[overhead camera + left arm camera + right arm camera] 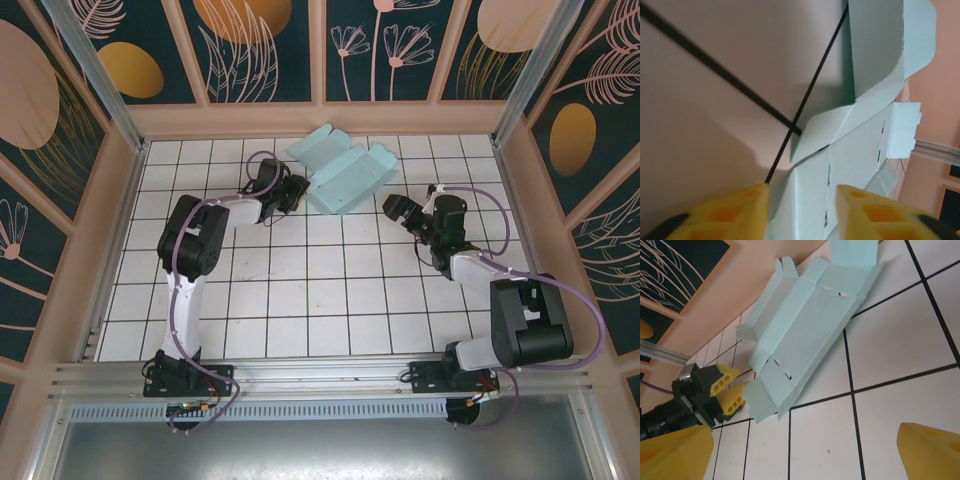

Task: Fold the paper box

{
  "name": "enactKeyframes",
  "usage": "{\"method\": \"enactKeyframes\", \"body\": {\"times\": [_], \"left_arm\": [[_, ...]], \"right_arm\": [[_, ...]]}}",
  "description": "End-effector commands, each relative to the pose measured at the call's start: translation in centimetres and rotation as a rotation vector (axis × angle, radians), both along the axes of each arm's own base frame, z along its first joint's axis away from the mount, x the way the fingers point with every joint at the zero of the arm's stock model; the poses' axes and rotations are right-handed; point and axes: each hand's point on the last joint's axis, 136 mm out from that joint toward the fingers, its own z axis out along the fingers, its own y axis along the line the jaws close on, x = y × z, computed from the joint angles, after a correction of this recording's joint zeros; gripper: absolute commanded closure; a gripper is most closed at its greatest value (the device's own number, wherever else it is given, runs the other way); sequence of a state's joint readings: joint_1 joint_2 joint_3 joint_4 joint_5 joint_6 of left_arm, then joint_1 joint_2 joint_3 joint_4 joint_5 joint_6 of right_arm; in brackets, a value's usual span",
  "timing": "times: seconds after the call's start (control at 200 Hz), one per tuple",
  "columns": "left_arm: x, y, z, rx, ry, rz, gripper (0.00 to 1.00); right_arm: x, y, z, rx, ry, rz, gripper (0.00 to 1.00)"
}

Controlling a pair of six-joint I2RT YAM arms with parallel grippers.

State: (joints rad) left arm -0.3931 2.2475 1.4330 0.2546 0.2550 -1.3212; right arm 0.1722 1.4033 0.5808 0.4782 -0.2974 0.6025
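Observation:
The paper box is a pale mint creased cut-out lying partly unfolded on the white tiles near the back wall, with some flaps raised. My left gripper is at its left end and is closing. In the left wrist view the card runs into the gap between the yellow fingers, whose jaws are partly open. My right gripper is open about one tile to the right of the box, with only bare tile between its fingertips. The right wrist view shows the box and the left gripper at its lower flap.
The peach back wall rises just behind the box. Aluminium posts stand at the back corners. The white tiled floor stretches open towards the arm bases.

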Motion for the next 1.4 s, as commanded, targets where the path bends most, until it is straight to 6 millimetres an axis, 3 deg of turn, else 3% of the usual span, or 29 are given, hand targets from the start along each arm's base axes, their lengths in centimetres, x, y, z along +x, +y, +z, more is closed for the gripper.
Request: {"method": "enactKeyframes", "body": {"times": [0.0,0.12,0.275,0.485,0.626,0.641,0.726,0.836,0.986,1.121,1.171,1.226,1.351,1.396], "left_arm": [[0.0,-0.9,-1.8,-0.017,0.066,-0.016,0.73],[0.3,-1.0,-1.6,-0.015,0.067,-0.016,1.00],[-1.1,-0.1,0.3,-0.037,0.041,0.017,1.00],[-5.4,2.1,1.6,-0.133,0.052,0.135,1.00],[-8.5,1.4,2.3,-0.149,0.053,0.146,1.00],[-9.3,1.6,1.5,-0.140,0.071,0.151,1.00],[-11.4,0.7,1.4,-0.160,0.084,0.164,1.00],[-12.6,-1.0,0.9,-0.171,0.104,0.132,1.00],[-12.9,-0.3,0.4,-0.104,0.098,0.134,0.57],[-12.7,1.6,1.6,0.012,0.040,0.158,0.19],[-12.5,2.1,2.3,0.056,0.018,0.157,0.09],[-12.3,2.6,3.0,0.109,-0.015,0.150,0.02],[-11.3,3.6,4.9,0.242,-0.087,0.124,0.02],[-11.3,4.1,5.0,0.293,-0.104,0.113,0.01]], "right_arm": [[-0.4,-0.4,0.2,0.010,0.009,-0.035,0.06],[-0.7,-0.7,0.6,0.013,0.014,-0.054,0.06],[-1.3,-1.0,1.6,0.039,0.011,-0.081,0.05],[-2.9,-1.3,-0.2,0.146,0.090,-0.166,0.01],[-3.9,-0.2,-0.9,0.196,0.091,-0.196,0.01],[-4.0,-0.1,-1.0,0.200,0.094,-0.201,0.02],[-4.3,0.5,-1.5,0.237,0.112,-0.230,0.05],[-4.1,1.5,-2.1,0.283,0.126,-0.234,0.08],[-3.0,3.0,-3.5,0.324,0.172,-0.216,0.10],[-1.9,4.2,-4.9,0.385,0.211,-0.209,0.15],[-1.6,4.7,-5.6,0.413,0.237,-0.210,0.17],[-1.2,5.4,-6.0,0.425,0.247,-0.195,0.25],[-0.2,6.2,-7.5,0.424,0.290,-0.203,0.45],[0.1,6.3,-7.9,0.412,0.297,-0.204,0.57]]}}
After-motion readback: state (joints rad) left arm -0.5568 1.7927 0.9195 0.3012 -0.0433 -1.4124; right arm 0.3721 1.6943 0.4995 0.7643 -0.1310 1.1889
